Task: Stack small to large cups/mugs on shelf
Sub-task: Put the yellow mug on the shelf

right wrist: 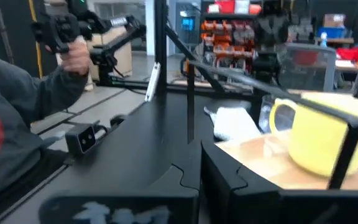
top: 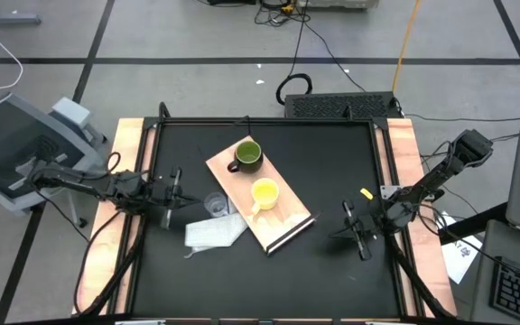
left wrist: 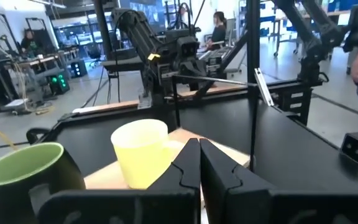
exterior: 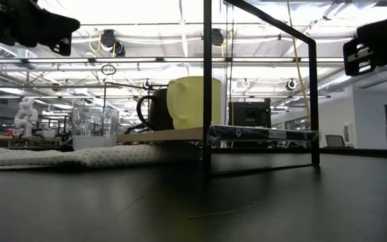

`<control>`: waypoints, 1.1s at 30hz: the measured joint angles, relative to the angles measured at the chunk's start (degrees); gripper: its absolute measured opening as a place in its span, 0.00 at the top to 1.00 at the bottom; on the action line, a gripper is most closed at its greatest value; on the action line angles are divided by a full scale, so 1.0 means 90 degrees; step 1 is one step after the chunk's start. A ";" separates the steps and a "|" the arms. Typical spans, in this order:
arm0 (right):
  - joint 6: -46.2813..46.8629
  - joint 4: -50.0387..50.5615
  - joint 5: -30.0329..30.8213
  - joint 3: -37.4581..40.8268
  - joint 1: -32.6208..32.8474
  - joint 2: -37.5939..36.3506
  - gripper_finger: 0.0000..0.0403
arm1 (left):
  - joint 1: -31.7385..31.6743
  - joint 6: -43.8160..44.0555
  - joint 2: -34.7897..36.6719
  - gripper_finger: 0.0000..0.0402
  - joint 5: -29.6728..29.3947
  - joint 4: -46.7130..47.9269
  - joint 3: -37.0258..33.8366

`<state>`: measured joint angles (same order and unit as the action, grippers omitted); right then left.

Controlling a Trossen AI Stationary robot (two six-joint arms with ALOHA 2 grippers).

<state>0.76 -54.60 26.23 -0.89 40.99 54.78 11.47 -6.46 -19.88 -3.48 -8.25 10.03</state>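
The black table (top: 269, 271) fills the middle of the high view, framed by a thin black metal frame (exterior: 207, 87); an upright post of a separate thin black frame cuts straight across the low view, in front of the mugs.

The left gripper (top: 171, 190) hovers over the table's left side with its two dark fingers (left wrist: 188, 163) pressed together, nothing between them. The right gripper (top: 357, 231) hangs over the table's right side, its fingers likewise closed flat on each other and holding nothing. Neither touches a cup or the board.

The shelf (top: 283, 226), a light-wood board with a dark strip at its near short end, lies at an angle near the table's centre. On its far end stands the dark olive-green mug (top: 246, 155), upright, light green inside, handle towards the left arm. Nearer the strip stands the yellow mug (top: 264, 192), upright and apart from the green one. Both mugs are separate, not nested.

The clear plastic cup (top: 215, 205) stands off the board, just beside its left long edge, upright on the edge of a white cloth (top: 213, 233) that lies crumpled on the table against the board. In the low view the cup looks ribbed and see-through.

A small yellow tag (top: 366, 194) is on the right arm, above the table. A person's grey sleeve (right wrist: 11, 106) shows beyond the table in the right wrist view.
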 joint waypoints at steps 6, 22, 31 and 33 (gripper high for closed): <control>-0.0504 0.0222 -0.0142 -0.0367 -0.0019 -0.0002 1.00 | 0.0019 0.0070 0.0180 1.00 -0.0123 0.0029 -0.0327; 0.0115 0.5249 -0.0446 -0.4160 -0.1361 -0.0027 1.00 | 0.0019 0.0085 0.0172 1.00 0.0040 0.0073 -0.0399; 0.1343 0.8037 -0.1761 -0.5962 -0.3524 0.0205 1.00 | 0.0019 -0.0084 0.0169 0.99 0.0405 0.0096 -0.0399; 0.1413 0.8393 -0.2176 -0.6309 -0.3982 0.0447 1.00 | 0.0019 -0.0115 0.0169 0.99 0.0401 0.0111 -0.0399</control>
<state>13.48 20.93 6.65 -57.66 5.16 58.81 11.64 -7.50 -18.35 0.12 -7.25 6.44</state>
